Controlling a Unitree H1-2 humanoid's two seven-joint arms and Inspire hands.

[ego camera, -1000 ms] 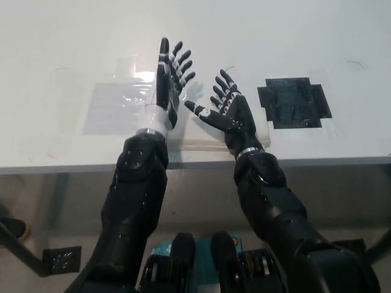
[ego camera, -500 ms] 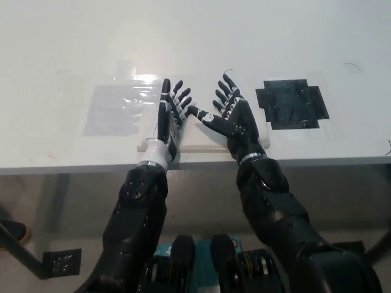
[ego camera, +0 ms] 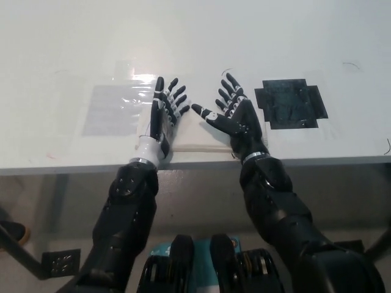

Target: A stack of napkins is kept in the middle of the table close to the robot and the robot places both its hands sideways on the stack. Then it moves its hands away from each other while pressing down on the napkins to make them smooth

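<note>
To smooth the stack well, I judge I should keep both palms flat and heavy on the paper and draw them outward evenly, so the sheets flatten rather than drag or bunch toward the edges. My left hand (ego camera: 164, 117) lies over the left part of the napkin stack (ego camera: 198, 131), fingers spread apart and pointing away from me, holding nothing. My right hand (ego camera: 235, 119) lies over the right part, likewise spread with the thumb reaching inward toward the left hand, empty too. The stack sits on the white table (ego camera: 256, 36) at its near edge, right in front of me; a bare strip of napkin shows between my two hands. I cannot tell how firmly either palm presses. A black patch (ego camera: 291, 102) lies just beside my right hand, clear of the stack.
</note>
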